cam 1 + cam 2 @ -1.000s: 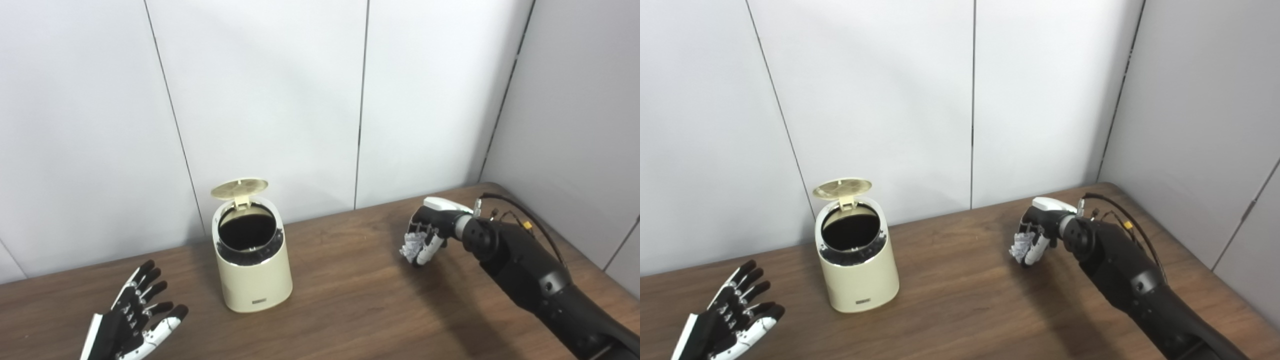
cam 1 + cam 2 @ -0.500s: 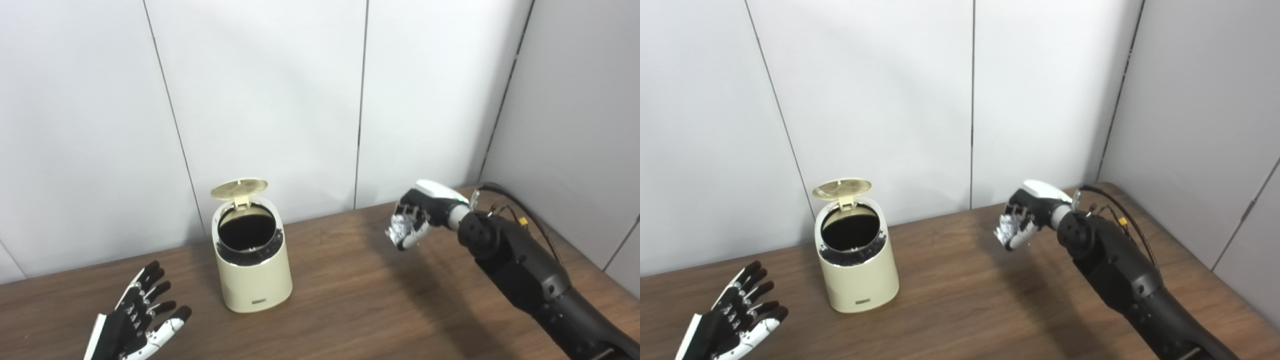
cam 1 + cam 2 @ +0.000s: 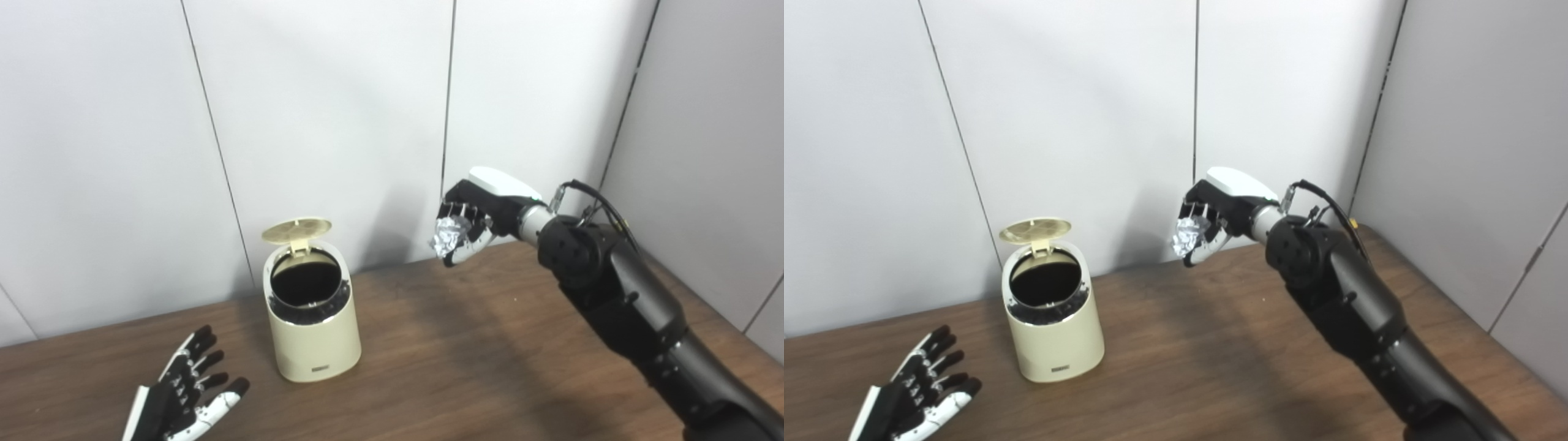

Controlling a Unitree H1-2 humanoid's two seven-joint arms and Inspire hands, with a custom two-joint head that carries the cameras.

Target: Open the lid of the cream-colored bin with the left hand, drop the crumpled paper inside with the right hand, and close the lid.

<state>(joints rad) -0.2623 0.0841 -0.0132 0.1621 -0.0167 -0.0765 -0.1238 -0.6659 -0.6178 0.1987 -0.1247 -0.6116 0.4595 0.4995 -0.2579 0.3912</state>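
The smooth, rounded cream-colored bin (image 3: 311,327) stands far-left on the wood-grain table (image 3: 465,361), its round lid (image 3: 296,229) raised. To its right, the right hand (image 3: 471,214) clutches crinkly crumpled paper (image 3: 449,236) aloft. The left hand (image 3: 184,401) rests near-left, fingers spread, empty.

Paired head views; shared tabletop (image 3: 429,367)

A dark brown wooden table (image 3: 465,367) stands against the white wall. One round cream-colored plastic bin (image 3: 312,331) sits right on it, upright, toward the left side, with its lid (image 3: 296,230) flipped up.
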